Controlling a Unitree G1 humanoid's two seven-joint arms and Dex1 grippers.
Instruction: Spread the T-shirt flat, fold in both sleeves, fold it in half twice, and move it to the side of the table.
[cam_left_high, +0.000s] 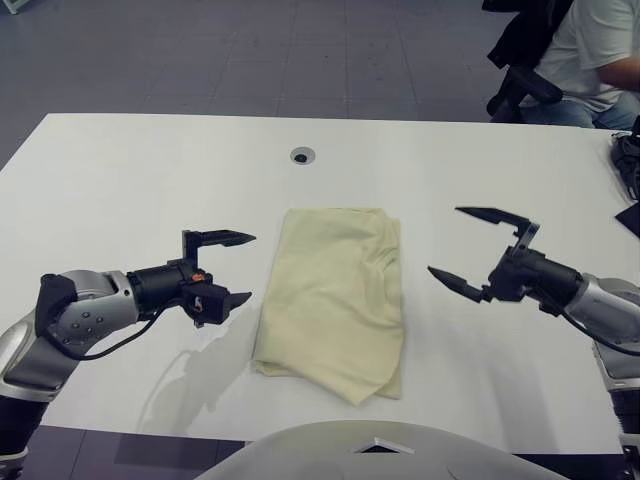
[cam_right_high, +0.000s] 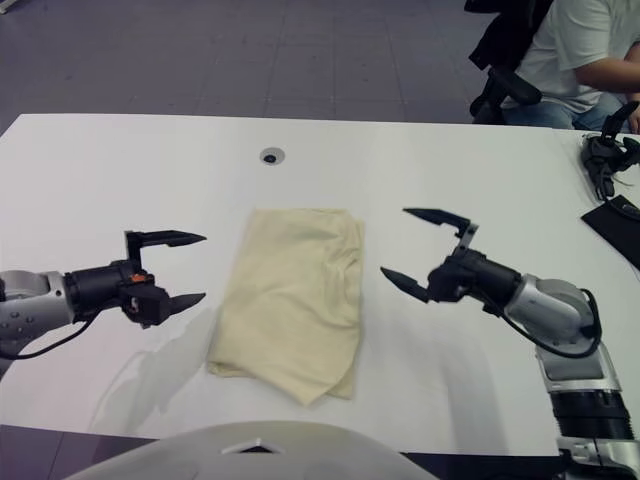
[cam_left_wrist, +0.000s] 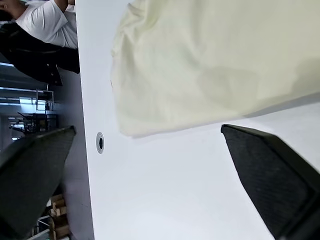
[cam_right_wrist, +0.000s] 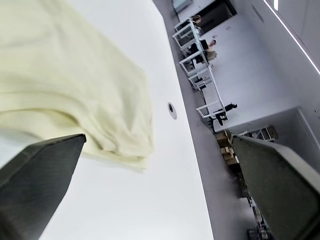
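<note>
- The bench was a white, flat surface that carried every item listed below.
- The T-shirt was pale yellow and lay in the middle of the bench, between my two tools. It was folded into a roughly rectangular packet, with its long side running from the near edge toward the far edge. The far edge was fairly straight. The near edge was uneven, and an under-layer showed at the near right corner. Soft creases ran along its right side.
- My left tool was to the left of the T-shirt, near its left edge but not touching the cloth. Its two fingers were apart, one above the other, with the tips pointed at the T-shirt and nothing between them. In the left wrist view, the edge of the cloth lay beyond the gap between the fingers.
- My right tool was to the right of the T-shirt, near its right edge and clear of it. Its fingers were spread wide, pointed at the cloth, and held nothing.
- A flat black item lay at the right edge of the bench, well apart from the T-shirt.
- A bundle of black cable lay just beyond the flat black item, at the same edge.
- A small round grommet was set into the bench beyond the far edge of the T-shirt.
</note>
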